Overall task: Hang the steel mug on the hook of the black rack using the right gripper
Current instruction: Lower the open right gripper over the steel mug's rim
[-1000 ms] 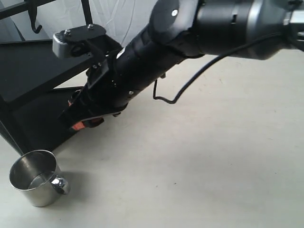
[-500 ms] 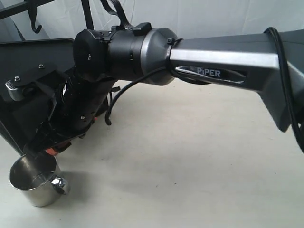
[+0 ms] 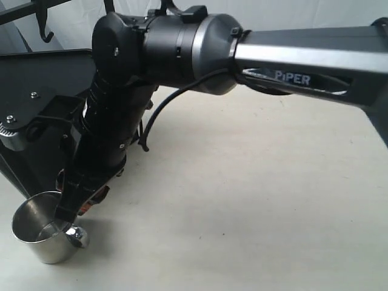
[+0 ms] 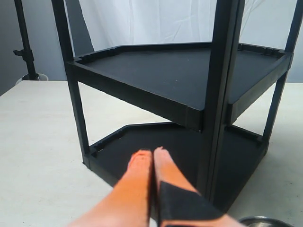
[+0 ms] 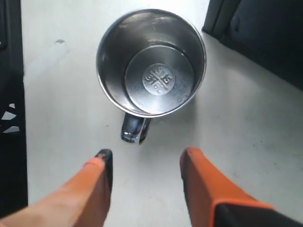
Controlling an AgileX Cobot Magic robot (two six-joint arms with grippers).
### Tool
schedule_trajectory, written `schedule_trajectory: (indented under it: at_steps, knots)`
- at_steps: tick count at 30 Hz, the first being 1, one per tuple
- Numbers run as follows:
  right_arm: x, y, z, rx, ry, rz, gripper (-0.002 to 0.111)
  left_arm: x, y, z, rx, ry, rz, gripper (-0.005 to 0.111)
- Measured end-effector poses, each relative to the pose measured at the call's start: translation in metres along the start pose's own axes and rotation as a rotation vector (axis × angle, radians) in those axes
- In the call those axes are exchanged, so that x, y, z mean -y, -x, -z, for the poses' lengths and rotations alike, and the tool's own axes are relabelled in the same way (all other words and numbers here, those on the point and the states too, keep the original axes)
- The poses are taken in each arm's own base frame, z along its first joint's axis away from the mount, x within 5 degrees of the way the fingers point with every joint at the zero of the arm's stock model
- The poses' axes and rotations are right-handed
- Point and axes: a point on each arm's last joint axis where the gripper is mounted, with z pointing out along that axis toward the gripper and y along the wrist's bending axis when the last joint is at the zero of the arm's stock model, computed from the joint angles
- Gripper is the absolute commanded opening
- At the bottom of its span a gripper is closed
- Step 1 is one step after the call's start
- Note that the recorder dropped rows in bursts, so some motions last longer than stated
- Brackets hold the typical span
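Note:
The steel mug [image 3: 42, 236] stands upright on the pale table at the lower left, its looped handle [image 3: 77, 235] facing right. From above, the mug [image 5: 151, 61] shows its stamped bottom, with the handle [image 5: 136, 130] pointing at my right gripper [image 5: 146, 158]. That gripper [image 3: 71, 209] is open just above the mug's rim and handle, holding nothing. The black rack [image 3: 42, 91] stands behind it, and a thin J-shaped hook [image 3: 43, 30] hangs from the upper bar at top left. My left gripper [image 4: 151, 153] is shut and empty, facing the rack [image 4: 165, 80].
The right arm's bulky joints and the silver PiPER link [image 3: 291, 66] stretch across the upper scene from the right. A rack post [image 4: 222, 94] stands close to the left gripper. A tripod stand [image 4: 26, 47] is at the far side.
The right arm has swung left and down, bringing its open gripper from beside the rack's lower tray to just over the mug's rim. The mug has not moved.

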Motion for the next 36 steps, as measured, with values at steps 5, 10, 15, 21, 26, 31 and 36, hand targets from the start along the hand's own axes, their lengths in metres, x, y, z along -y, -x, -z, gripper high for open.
schedule_trajectory:
  at_steps: [5, 10, 15, 21, 26, 31, 36]
  knots:
    - [-0.005, 0.0, 0.009, -0.003, 0.014, 0.022, 0.046, 0.0, 0.0, 0.0, 0.0, 0.0, 0.0, 0.001]
    - [-0.008, 0.003, 0.01, 0.03, 0.052, -0.006, 0.046, 0.0, 0.0, 0.0, 0.0, 0.0, 0.0, 0.001]
    - [-0.009, 0.011, 0.01, 0.116, 0.057, -0.032, 0.046, 0.0, 0.0, 0.0, 0.0, 0.0, 0.0, 0.001]
    - [-0.004, 0.016, 0.011, 0.17, 0.013, -0.149, 0.044, 0.0, 0.0, 0.0, 0.0, 0.0, 0.0, 0.001]
    - [-0.002, 0.012, 0.01, 0.131, -0.008, -0.199, 0.023, 0.0, 0.0, 0.0, 0.0, 0.0, 0.0, 0.001]
    - [-0.007, 0.01, 0.01, 0.094, 0.049, -0.202, 0.017, 0.0, 0.0, 0.0, 0.0, 0.0, 0.0, 0.001]
    - [-0.009, 0.01, 0.01, 0.103, 0.067, -0.199, 0.038, 0.0, 0.0, 0.0, 0.0, 0.0, 0.0, 0.001]
